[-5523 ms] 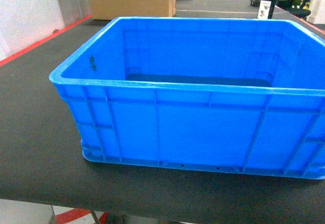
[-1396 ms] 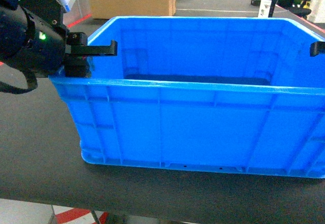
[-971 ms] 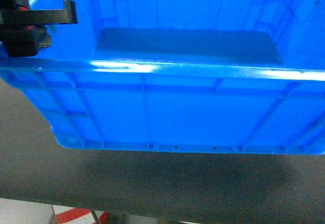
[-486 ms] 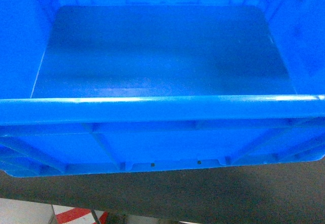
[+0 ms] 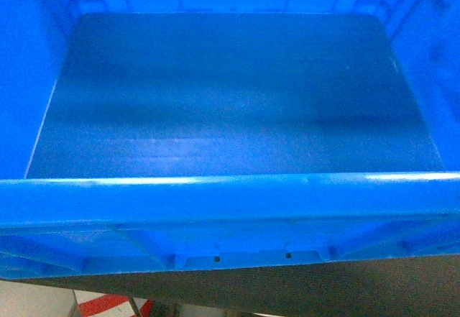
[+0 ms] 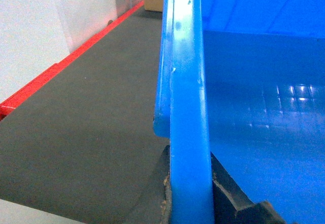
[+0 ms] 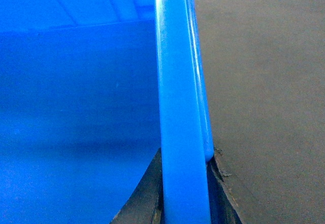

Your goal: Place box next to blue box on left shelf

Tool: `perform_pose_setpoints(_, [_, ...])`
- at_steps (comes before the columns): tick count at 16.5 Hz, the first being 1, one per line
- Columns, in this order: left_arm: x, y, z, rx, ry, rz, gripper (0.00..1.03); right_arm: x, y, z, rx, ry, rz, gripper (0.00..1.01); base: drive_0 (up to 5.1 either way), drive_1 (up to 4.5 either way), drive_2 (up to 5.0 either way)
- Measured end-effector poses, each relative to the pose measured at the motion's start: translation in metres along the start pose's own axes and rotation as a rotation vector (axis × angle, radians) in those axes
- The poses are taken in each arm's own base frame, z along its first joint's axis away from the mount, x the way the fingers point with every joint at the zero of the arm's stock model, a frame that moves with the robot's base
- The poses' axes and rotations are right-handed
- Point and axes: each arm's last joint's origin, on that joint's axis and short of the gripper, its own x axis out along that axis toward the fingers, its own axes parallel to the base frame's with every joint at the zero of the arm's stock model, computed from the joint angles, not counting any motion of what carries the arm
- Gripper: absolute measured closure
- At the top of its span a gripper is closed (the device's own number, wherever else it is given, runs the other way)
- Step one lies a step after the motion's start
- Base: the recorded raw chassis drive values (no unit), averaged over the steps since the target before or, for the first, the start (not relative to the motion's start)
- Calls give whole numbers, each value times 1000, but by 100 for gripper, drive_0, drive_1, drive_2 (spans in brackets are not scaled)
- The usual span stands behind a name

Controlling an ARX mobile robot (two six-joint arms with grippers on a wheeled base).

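Head view: the box [image 5: 230,195] fills the frame, near rim at 6 o'clock, held above the dark table [image 5: 287,292] — we judge the carry step. Left gripper [image 6: 190,193] and right gripper [image 7: 185,193] each clamp a side rim (wrist views). Next: turn toward the shelf — not in view. No readable labels.

Crate gripped by both side walls above the table

The crate [image 5: 230,202] fills the head view, its near rim across the bottom and the table [image 5: 302,288] below. The left gripper [image 6: 190,198] straddles its left rim, the right gripper [image 7: 185,193] its right rim.
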Motion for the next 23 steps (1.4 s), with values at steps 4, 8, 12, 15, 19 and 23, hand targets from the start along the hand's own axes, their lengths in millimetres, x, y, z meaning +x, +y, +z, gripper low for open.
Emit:
perform_pose_setpoints(4, [-10,-2,3,-11,-19,-16,93,-23,-1,5,8,-65,-26,86,0,0,0])
perform_pose_setpoints(8, [-11,-2,3,-14,-23,-27,93,-29,0,3,11,-71,-39,86,0,0,0])
perform_pose_setpoints(12, [-11,-2,3,-4,-36,-33,93,-37,1,2,10,-85,-55,86,0,0,0])
perform_pose_setpoints(15, [-11,-2,4,-8,-42,-35,93,-38,1,3,7,-93,-58,86,0,0,0])
perform_pose_setpoints(19, [-11,-2,3,-7,-41,-35,93,-38,1,3,7,-92,-57,86,0,0,0])
perform_pose_setpoints(23, [-11,-2,3,-6,-39,-35,93,-38,1,3,7,-91,-56,86,-123,-123,-123])
